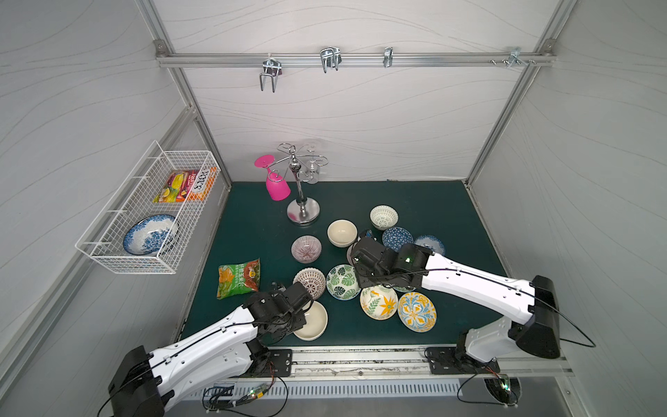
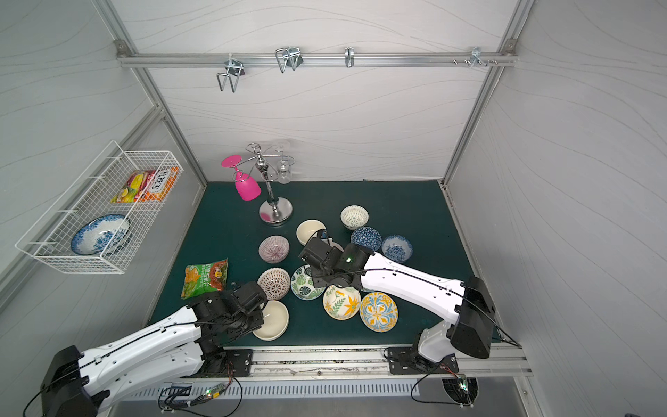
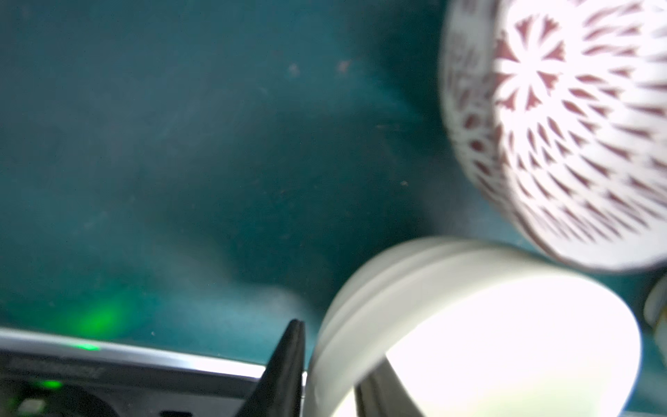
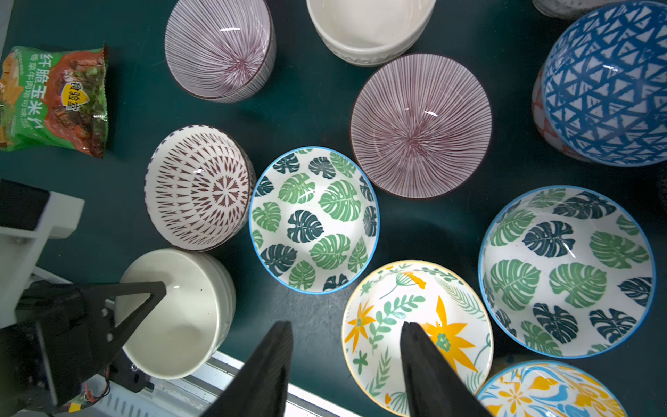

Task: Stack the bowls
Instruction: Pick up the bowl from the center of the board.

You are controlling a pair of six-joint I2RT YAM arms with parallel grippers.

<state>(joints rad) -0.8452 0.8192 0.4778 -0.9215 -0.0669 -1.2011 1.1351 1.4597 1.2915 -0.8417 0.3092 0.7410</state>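
The green snack packet (image 4: 54,97) reads "纤脆玉米片", with a yellow badge reading "食验室"; smaller print is illegible.

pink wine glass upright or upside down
Upside down: the pink wine glass hangs tilted from the metal rack, foot on top, cup end lowest.

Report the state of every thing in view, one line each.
left pincer, closing on near cream bowl rim.
right pincer, open, empty.
leaf bowl, upright, unstacked.
lattice bowl, upright, unstacked.
pink wine glass, hanging upside down on rack.
snack bag, lying flat.
blue-and-white dish, resting in wire basket.
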